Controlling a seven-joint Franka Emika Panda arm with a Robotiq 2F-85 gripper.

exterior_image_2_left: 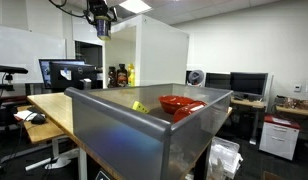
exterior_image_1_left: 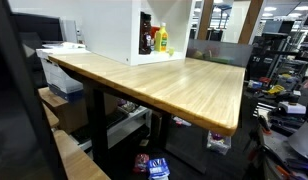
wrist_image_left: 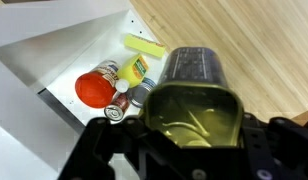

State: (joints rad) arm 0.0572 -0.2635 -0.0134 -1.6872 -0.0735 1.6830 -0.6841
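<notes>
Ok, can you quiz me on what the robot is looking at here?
1. True or false: the gripper holds a greenish container.
2. What colour is the bowl in the grey bin? A red, B blue, C white.
3. Fill in: the white cabinet stands on a ____ table.
Key: 1 true; 2 A; 3 wooden.

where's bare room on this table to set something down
Bare: the wooden tabletop from the white cabinet out to the grey bin. Crowded: the cabinet's shelf, with a yellow bottle, a red-capped bottle, cans and a sponge, and the gripper holding a jar close by. The grey bin holds a red bowl.
</notes>
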